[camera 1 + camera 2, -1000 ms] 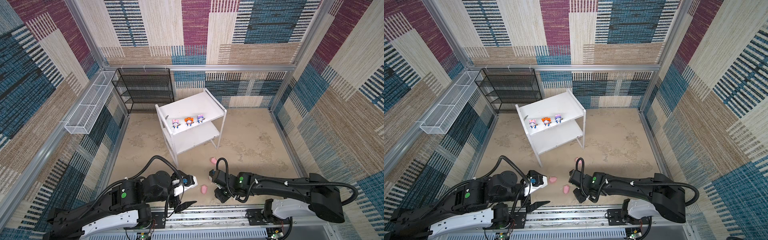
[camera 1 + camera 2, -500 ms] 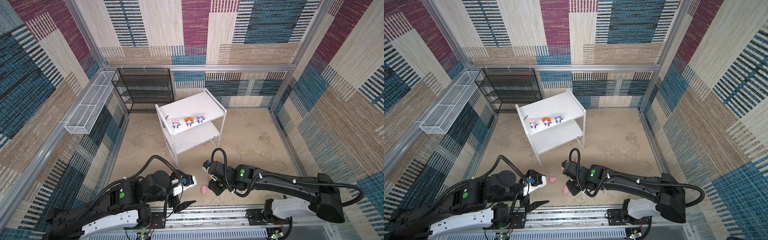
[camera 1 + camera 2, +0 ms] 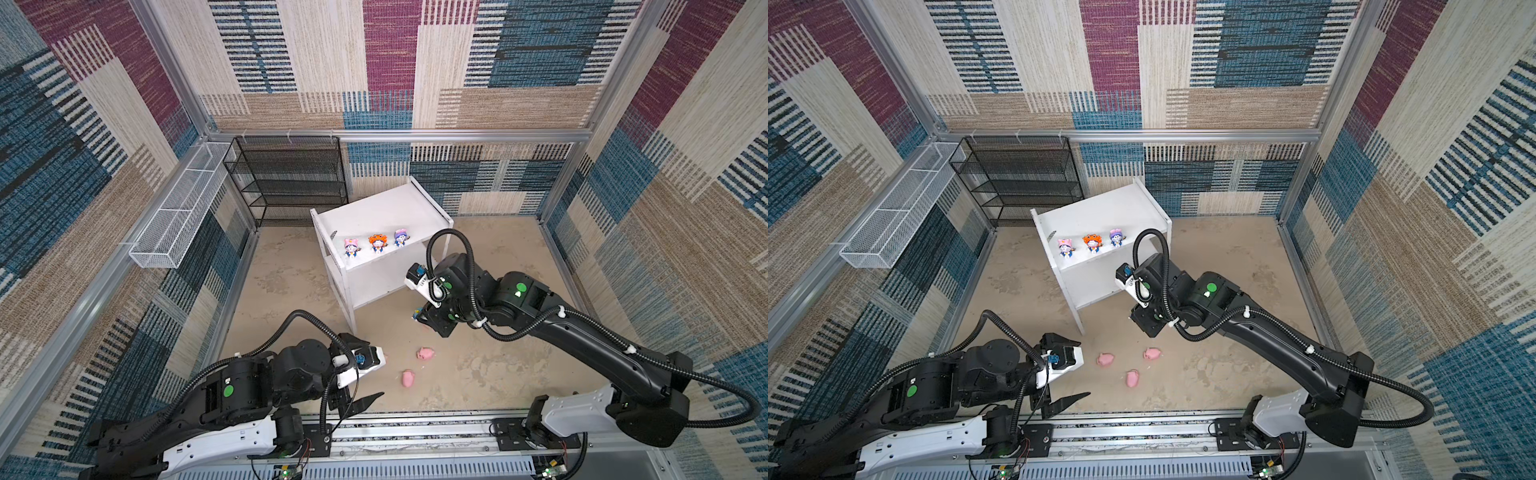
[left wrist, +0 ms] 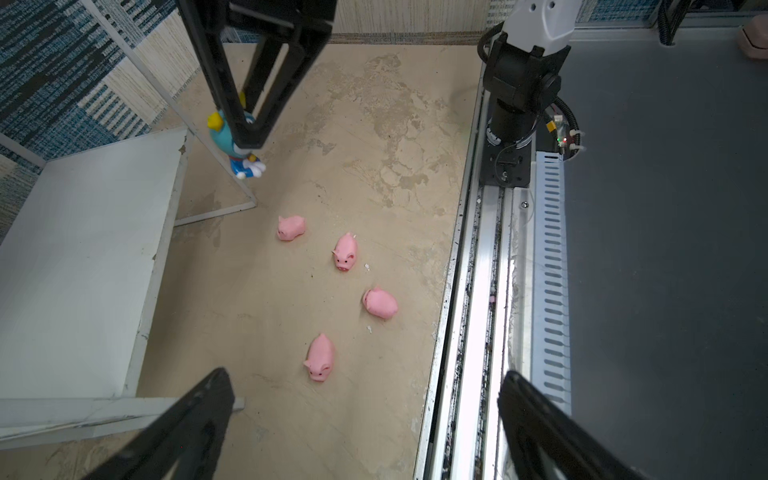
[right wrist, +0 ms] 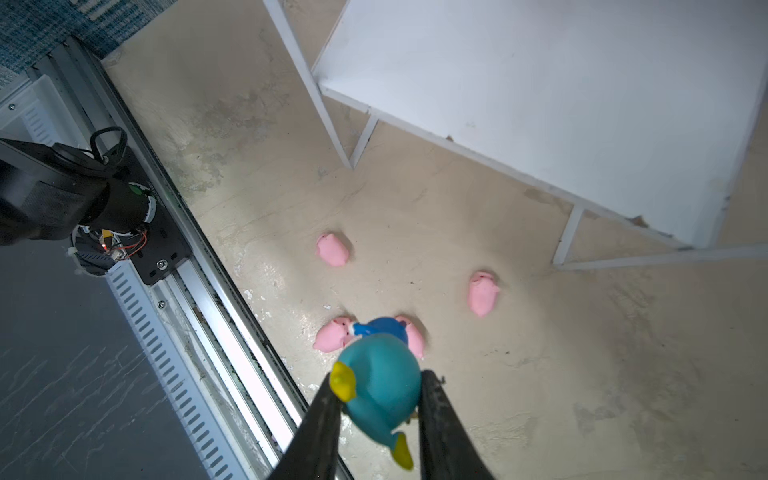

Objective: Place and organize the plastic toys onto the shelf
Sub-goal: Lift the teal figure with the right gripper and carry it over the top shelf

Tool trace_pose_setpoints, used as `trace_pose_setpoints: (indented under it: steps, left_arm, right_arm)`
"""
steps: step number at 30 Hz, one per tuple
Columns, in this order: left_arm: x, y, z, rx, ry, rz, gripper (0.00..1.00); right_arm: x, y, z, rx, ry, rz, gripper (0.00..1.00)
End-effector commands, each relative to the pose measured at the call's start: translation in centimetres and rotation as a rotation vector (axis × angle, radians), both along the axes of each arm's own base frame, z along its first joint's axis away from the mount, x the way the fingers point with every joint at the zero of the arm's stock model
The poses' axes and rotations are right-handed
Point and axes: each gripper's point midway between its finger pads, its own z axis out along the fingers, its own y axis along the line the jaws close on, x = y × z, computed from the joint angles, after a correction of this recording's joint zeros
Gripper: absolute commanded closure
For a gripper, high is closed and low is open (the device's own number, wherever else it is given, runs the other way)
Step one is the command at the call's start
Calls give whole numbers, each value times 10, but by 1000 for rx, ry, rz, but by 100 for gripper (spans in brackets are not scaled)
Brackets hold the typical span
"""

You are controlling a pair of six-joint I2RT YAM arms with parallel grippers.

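My right gripper (image 5: pixel 380 382) is shut on the teal-hooded figurine (image 5: pixel 378 386) and holds it above the floor, just in front of the white shelf (image 3: pixel 386 216). The left wrist view shows that figurine (image 4: pixel 232 143) hanging head-up beside a shelf leg. Pink (image 3: pixel 351 248), orange (image 3: pixel 377 243) and purple (image 3: pixel 400 238) hooded figurines stand in a row on the shelf's upper board. Several pink pigs (image 4: pixel 345 251) lie on the floor between both arms. My left gripper (image 4: pixel 365 376) hovers open near the front rail, close to the nearest pig (image 4: pixel 320 357), holding nothing.
A black wire rack (image 3: pixel 286 178) stands at the back left wall, with a long white wire basket (image 3: pixel 178 208) mounted beside it. The metal rail (image 3: pixel 415 432) runs along the front edge. The shelf's thin legs (image 5: pixel 328 112) stand near the pigs.
My right arm has risen from the floor with the teal-hooded figurine and swung back toward the shelf. The left arm has moved only slightly.
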Motion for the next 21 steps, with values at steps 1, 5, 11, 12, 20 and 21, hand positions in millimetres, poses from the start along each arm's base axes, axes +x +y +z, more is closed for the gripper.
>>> trace_pose_setpoints:
  steps: [1, 5, 11, 12, 20, 21]
  left_arm:
    - [4, 0, 1, 15, -33, 2, 1]
    - [5, -3, 0, 18, -24, -1, 1]
    - [6, -7, 0, 14, -21, -9, 1]
    - [7, -8, 0, 13, -22, -10, 1]
    - [10, -10, -4, 11, -6, -8, 1]
    - [10, -10, -4, 8, -4, -8, 1]
  right_arm:
    - [13, -14, 28, -37, -103, 51, 83]
    - [34, -22, 69, -6, -223, 60, 83]
    - [62, -27, 101, 6, -336, 78, 83]
    - [67, -28, 104, 6, -346, 73, 83]
    - [107, -31, 120, 14, -418, 43, 83]
    - [110, -31, 123, 20, -426, 43, 83]
